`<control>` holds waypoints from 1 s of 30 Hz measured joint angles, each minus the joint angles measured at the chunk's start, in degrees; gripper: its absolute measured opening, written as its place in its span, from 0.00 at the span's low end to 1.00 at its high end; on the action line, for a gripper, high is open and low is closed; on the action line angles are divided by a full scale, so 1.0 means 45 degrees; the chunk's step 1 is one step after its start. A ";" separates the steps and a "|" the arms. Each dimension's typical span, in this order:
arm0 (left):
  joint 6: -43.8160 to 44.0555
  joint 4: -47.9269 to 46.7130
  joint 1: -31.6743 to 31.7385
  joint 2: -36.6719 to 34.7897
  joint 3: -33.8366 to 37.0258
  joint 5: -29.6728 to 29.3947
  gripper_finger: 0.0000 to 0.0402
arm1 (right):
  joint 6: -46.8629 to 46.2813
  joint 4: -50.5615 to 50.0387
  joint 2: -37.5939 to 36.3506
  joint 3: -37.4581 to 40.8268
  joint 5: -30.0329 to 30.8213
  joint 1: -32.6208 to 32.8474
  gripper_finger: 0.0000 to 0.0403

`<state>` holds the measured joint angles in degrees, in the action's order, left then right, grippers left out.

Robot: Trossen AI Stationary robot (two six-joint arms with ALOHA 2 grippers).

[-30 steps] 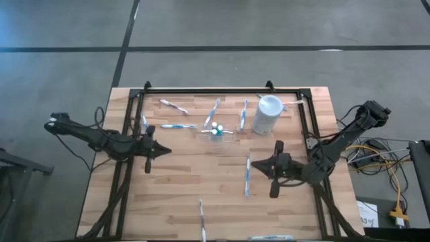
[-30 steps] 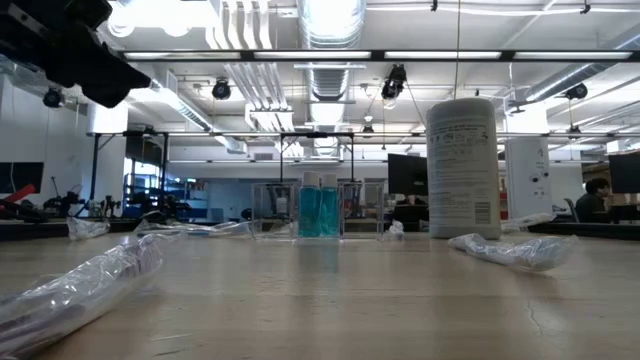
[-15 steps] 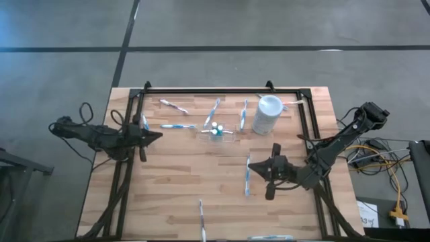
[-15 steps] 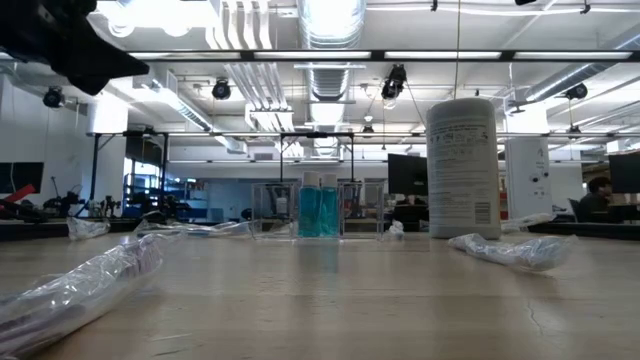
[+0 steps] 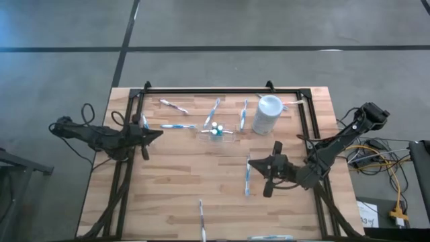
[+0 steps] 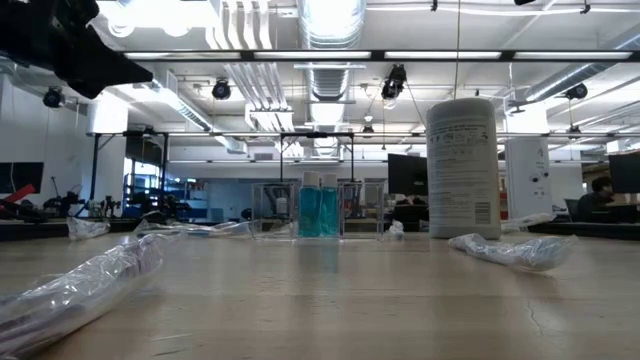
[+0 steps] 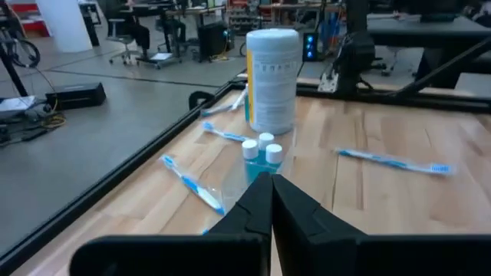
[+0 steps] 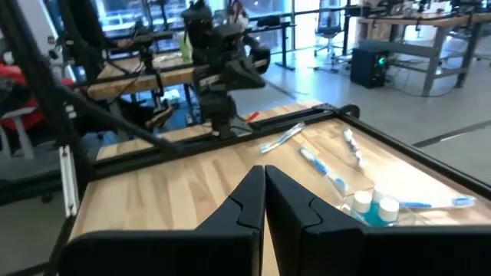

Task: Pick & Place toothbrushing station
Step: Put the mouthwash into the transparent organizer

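Wooden table (image 5: 188, 181) holds scattered toothbrushes (image 5: 248, 176); both grippers, left (image 5: 158, 134) and right (image 5: 251, 163), pressed together, empty; right should spread before descending squarely.

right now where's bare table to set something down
Free: the wood between the left gripper and the toothbrush by the right gripper, and the front left corner. Crowded: the back strip around the clear holder, the white canister and scattered brushes.
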<state>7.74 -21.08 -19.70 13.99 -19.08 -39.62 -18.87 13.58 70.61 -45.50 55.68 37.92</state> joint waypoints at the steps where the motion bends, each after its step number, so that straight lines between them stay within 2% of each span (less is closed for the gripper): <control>1: -0.0051 0.0010 0.0000 0.0002 0.0002 0.0170 0.01 | 0.0002 0.0106 -0.0015 0.0000 0.0005 -0.0097 0.02; 12: -0.1889 0.1680 -0.0004 -0.0013 -0.0074 0.5587 0.02 | 0.0859 0.0164 0.0704 0.0010 -0.1025 -0.0438 0.02; 19: -0.1946 0.1655 0.0000 -0.0022 -0.1345 0.5714 0.01 | 0.1574 0.0711 0.1194 0.0058 -0.2697 -0.0285 0.02; 24: -0.2023 0.1325 0.0000 -0.0022 -0.2208 0.5446 0.01 | 0.1877 0.0787 0.1396 0.0151 -0.2735 0.0280 0.02; 30: -0.1702 0.1229 0.0000 -0.0008 -0.2397 0.4515 0.01 | 0.2632 0.1874 0.2003 0.0425 -0.2769 0.0676 0.02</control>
<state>0.08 -15.55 -19.70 13.96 -29.87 -19.30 -7.03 22.01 79.63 -43.58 43.22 40.96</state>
